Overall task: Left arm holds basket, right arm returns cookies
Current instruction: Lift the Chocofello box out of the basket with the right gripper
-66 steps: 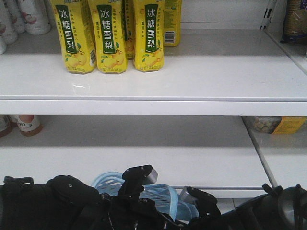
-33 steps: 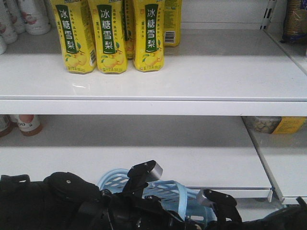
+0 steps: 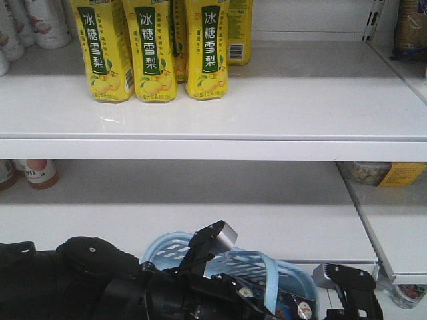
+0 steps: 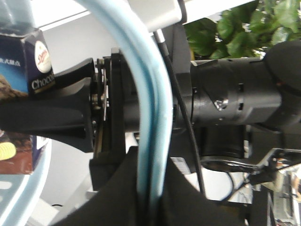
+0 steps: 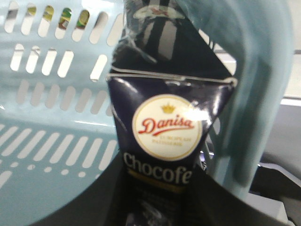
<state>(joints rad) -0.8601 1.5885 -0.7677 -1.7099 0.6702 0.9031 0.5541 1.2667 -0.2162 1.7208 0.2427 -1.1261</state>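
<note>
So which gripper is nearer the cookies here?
Right. The right gripper is down at the cookies inside the basket, carton filling its camera; the left gripper clamps the strap handle above, apart from the carton.

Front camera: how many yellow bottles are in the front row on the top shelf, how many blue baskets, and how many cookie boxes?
yellow bottles, front row: 3
blue basket: 1
cookie box: 1
Total: 5
</note>
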